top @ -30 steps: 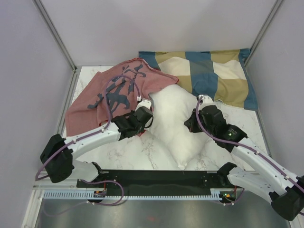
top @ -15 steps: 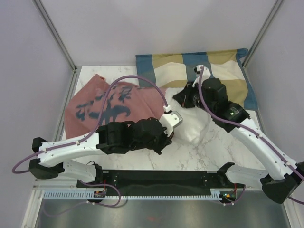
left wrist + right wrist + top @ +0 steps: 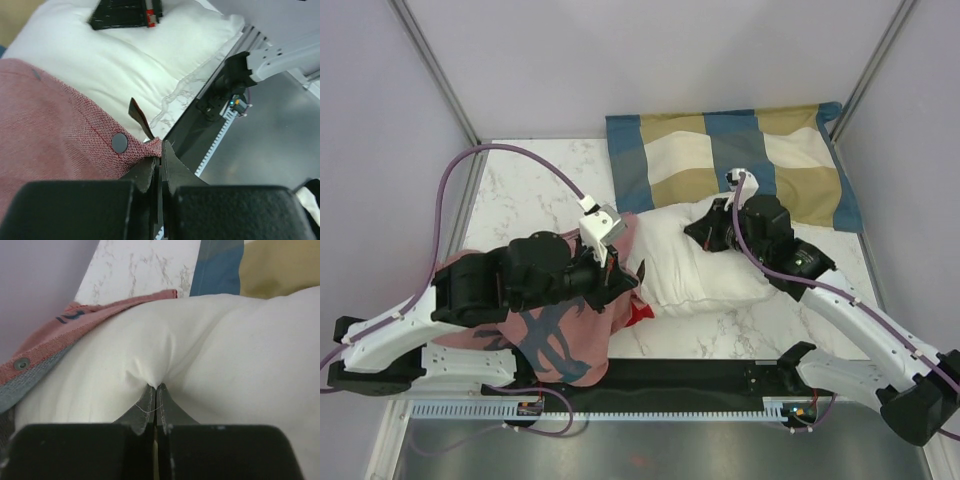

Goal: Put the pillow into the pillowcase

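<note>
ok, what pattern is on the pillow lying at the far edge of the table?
The checked pillow has large blue, tan and cream checks. The top external view shows it best.

pincer [image 3: 155, 390] — clamped on pillow [image 3: 210, 355]

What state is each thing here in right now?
pillow: left end in the pillowcase, rest uncovered, fabric pinched by right end effector.
pillowcase: crumpled, edge pinched by left end effector.
checked pillow: lying flat at the back.
left end effector: shut on pillowcase.
right end effector: shut on pillow.
</note>
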Controlling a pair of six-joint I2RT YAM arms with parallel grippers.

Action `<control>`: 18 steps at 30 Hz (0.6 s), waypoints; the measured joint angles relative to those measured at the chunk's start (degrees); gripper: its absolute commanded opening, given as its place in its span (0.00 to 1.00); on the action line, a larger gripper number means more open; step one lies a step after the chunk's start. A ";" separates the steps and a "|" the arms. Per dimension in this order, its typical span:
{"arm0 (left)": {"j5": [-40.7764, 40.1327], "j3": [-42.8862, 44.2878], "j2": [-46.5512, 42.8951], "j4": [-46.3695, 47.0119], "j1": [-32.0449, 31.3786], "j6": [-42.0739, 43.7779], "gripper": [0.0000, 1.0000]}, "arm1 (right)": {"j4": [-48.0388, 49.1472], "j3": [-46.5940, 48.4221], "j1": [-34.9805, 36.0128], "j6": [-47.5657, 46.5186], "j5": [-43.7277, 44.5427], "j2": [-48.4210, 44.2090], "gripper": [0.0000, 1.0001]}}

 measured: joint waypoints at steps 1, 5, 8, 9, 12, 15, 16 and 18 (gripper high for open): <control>-0.59 0.00 -0.24 -0.94 0.00 -0.07 0.02 | -0.02 -1.53 -0.04 0.07 0.00 -0.39 0.00; -4.92 0.00 0.96 -3.23 0.13 -0.42 0.02 | -0.15 -4.26 -0.04 0.52 -0.35 -3.30 0.48; -8.22 0.00 2.93 -4.63 0.96 -1.07 0.02 | -2.08 -4.37 0.09 0.04 0.15 -6.84 0.81; -8.90 0.00 3.56 -4.83 1.31 -1.33 0.02 | -3.48 -4.26 0.26 -0.44 1.07 -8.35 0.87; -10.27 0.00 4.66 -5.33 2.51 -1.95 0.02 | -10.71 -2.34 0.63 -1.36 5.70 -11.91 0.89; -11.21 0.00 4.42 -5.68 4.83 -2.73 0.02 | -17.73 1.60 0.90 -1.46 11.74 -13.75 0.94; -11.52 0.02 4.17 -5.77 5.84 -2.95 0.02 | -19.89 2.91 0.90 -1.33 14.38 -14.51 0.95; -11.89 0.04 3.63 -5.97 7.78 -3.28 0.02 | -23.85 4.81 0.90 -0.26 18.93 -16.26 0.98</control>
